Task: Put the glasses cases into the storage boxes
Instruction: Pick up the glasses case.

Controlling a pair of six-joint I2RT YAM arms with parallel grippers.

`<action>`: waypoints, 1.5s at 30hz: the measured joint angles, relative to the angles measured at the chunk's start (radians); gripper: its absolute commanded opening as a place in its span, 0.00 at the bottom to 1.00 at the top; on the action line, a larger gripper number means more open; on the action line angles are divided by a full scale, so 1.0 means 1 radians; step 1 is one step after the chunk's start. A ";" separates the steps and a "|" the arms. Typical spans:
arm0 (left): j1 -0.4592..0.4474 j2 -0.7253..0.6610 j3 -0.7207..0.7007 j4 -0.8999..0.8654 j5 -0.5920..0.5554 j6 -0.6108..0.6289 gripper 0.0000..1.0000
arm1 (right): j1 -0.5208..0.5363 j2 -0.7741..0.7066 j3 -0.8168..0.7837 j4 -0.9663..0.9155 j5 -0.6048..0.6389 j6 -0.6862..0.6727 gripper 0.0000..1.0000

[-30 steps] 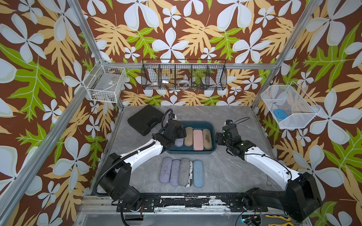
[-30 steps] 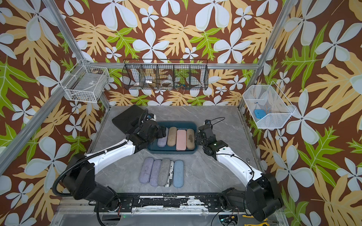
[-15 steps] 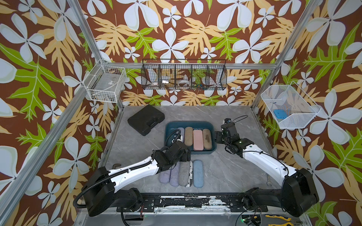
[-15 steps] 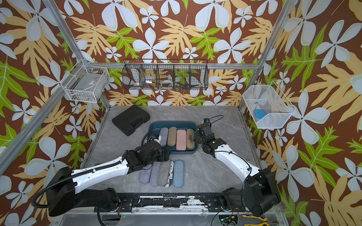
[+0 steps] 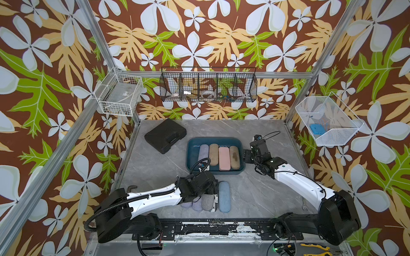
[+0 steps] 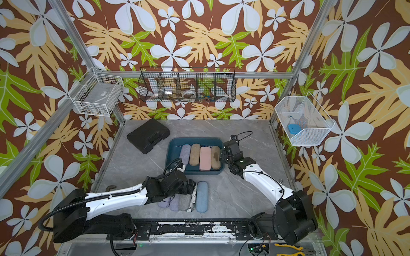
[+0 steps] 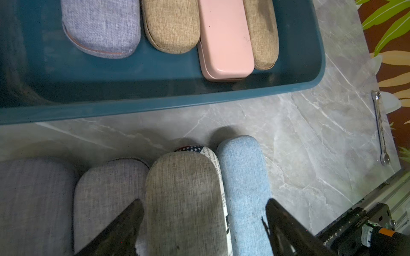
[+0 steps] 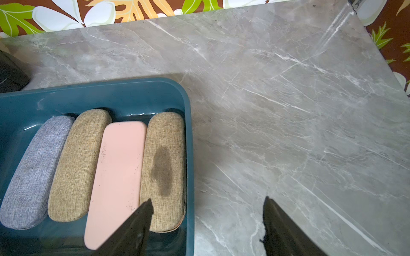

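The dark teal storage box [image 5: 216, 141] [image 8: 187, 137] holds a lavender [image 5: 203, 153], a tan [image 5: 213, 154], a pink [image 5: 224, 158] and a stained tan glasses case [image 8: 164, 168] side by side. Several more cases lie in a row near the table's front: lavender and grey ones partly under my left arm, a newspaper-print one [image 7: 211, 158] and a light blue one [image 5: 224, 196] [image 7: 244, 177]. My left gripper [image 5: 214, 188] [image 7: 205, 212] hangs open over this row, its jaws spanning the grey-tan case [image 7: 184, 199], the print one and the blue one. My right gripper [image 5: 247, 155] [image 8: 207, 212] is open, straddling the box's right wall.
A large black moulded case [image 5: 165, 135] lies at the back left of the table. Wire baskets hang on the walls: white [image 5: 118, 95], black [image 5: 208, 87] and a white one on the right [image 5: 328, 120]. A small wrench [image 7: 380, 128] lies near the right front edge.
My left arm has drawn back from the box, where the lavender case now lies, to the front row, and its jaws have widened. The right gripper has stayed by the box.
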State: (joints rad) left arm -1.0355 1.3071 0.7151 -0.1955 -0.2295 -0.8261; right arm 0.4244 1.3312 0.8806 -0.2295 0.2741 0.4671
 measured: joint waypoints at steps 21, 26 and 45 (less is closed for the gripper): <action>-0.075 0.093 0.020 -0.061 -0.065 -0.058 0.75 | 0.000 -0.001 -0.031 0.014 -0.013 0.008 0.77; -0.092 0.121 0.050 -0.090 -0.089 -0.059 0.66 | 0.000 -0.001 -0.037 0.019 -0.014 0.016 0.77; -0.114 0.066 0.151 -0.231 -0.174 -0.054 0.60 | 0.000 0.000 -0.048 0.021 -0.014 0.016 0.77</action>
State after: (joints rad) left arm -1.1492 1.3735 0.8658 -0.4263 -0.4030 -0.8799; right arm 0.4248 1.3315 0.8330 -0.2085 0.2604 0.4831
